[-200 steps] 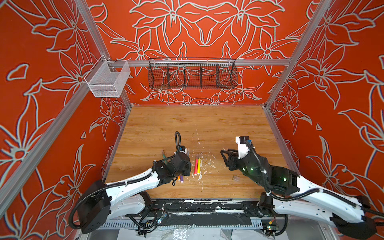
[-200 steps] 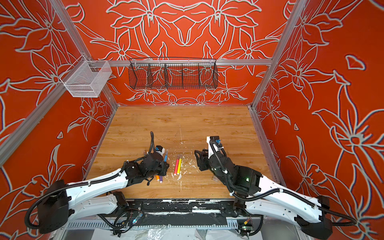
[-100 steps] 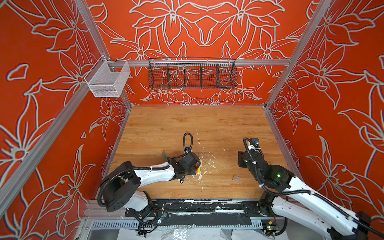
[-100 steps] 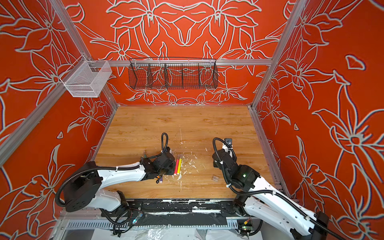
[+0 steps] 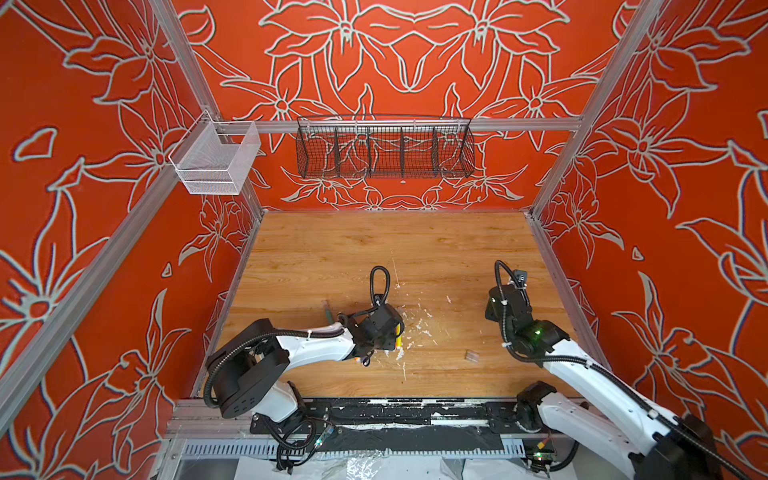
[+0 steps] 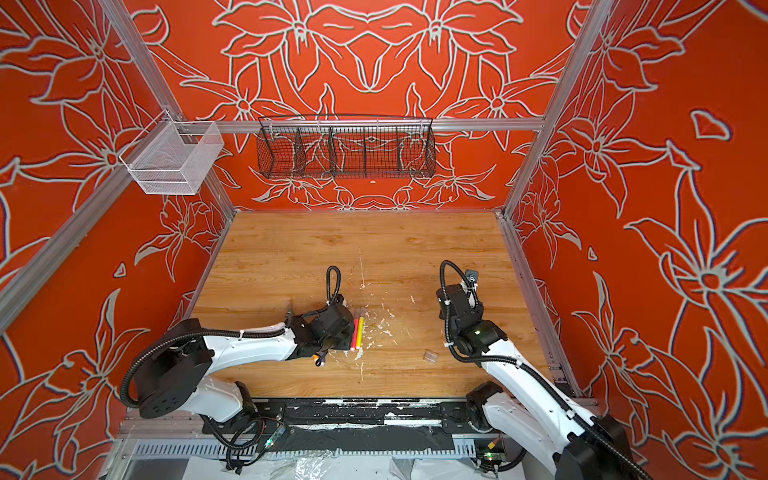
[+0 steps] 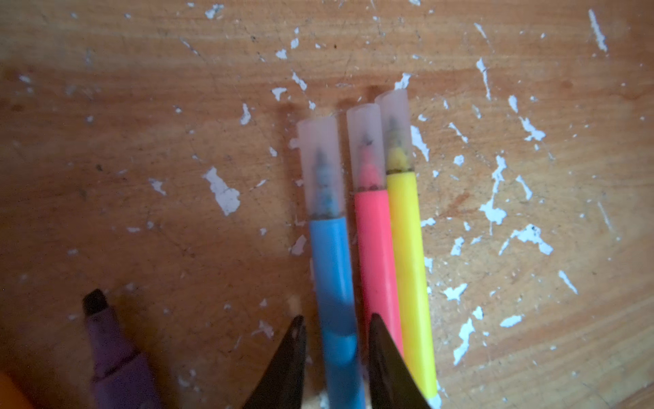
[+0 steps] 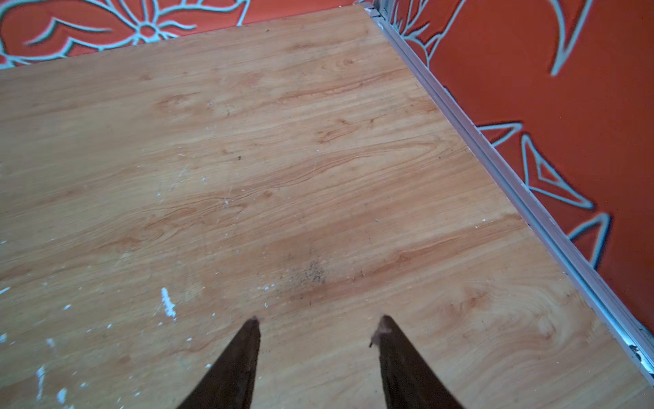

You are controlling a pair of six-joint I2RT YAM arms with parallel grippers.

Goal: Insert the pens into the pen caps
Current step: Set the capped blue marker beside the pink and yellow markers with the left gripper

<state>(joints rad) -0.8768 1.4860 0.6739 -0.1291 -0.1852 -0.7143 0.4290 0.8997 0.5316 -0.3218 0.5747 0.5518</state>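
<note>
Three pens in clear pen caps (image 7: 320, 159) lie side by side near the desk's (image 5: 374, 249) front edge.
We see the left gripper (image 7: 336, 318) narrowly parted around the blue pen (image 7: 332, 262), with the pink-red pen (image 7: 375, 248) and yellow pen (image 7: 407, 248) just beside it and the purple pen (image 7: 109, 354) uncapped; the right gripper (image 8: 318, 318) hangs half open and empty near the right edge.
</note>
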